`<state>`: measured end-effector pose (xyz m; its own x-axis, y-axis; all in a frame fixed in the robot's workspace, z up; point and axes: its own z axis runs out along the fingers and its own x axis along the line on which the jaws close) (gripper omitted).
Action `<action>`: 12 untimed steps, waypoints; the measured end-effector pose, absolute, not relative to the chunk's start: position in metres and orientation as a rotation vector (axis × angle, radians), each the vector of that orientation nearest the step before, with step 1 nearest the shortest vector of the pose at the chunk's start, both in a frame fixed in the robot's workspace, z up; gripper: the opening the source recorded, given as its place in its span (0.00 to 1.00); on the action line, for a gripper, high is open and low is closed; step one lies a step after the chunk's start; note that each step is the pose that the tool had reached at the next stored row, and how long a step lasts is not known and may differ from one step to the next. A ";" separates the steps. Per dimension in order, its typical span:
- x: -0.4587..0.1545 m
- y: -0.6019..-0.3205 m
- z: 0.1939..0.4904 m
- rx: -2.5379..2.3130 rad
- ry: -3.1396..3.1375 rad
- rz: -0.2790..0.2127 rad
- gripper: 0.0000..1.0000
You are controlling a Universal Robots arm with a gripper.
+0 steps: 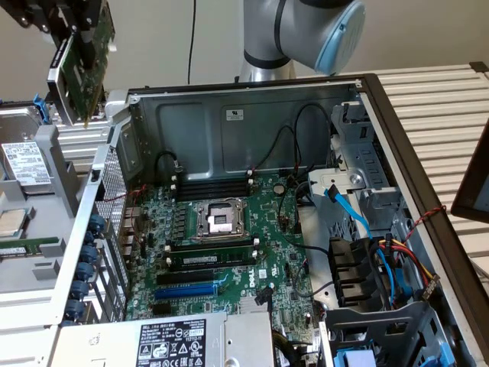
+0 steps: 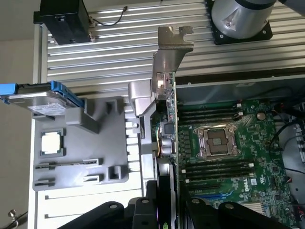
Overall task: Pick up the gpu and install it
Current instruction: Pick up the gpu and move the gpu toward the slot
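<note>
Pincer (image 1: 69, 27) pinches the gpu (image 1: 82, 69) aloft at the exterior view's left, outside the open case (image 1: 229, 122), whose motherboard (image 1: 237, 229) lies inside. The wrist view shows a grey tray (image 2: 90, 152) carrying a processor (image 2: 52, 143) and a hard drive (image 2: 35, 93).

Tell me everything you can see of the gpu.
The gpu is a small green circuit card with a long silver metal bracket on one end. The tool grips it and holds it tilted in the air, by the corner of the open computer case at the exterior view's left, clear of the motherboard. Nothing else appears to touch it. The wrist view catches it edge-on.
</note>
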<state>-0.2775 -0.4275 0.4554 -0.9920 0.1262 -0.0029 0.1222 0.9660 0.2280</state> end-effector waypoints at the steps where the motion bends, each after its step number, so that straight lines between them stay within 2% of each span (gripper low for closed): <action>1: -0.273 -0.429 0.456 0.196 3.100 0.357 0.28; 12: -0.225 -0.439 0.459 0.202 3.125 0.356 0.28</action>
<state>-0.2251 -0.4393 0.4590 -0.9917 0.1262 0.0242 0.1284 0.9663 0.2233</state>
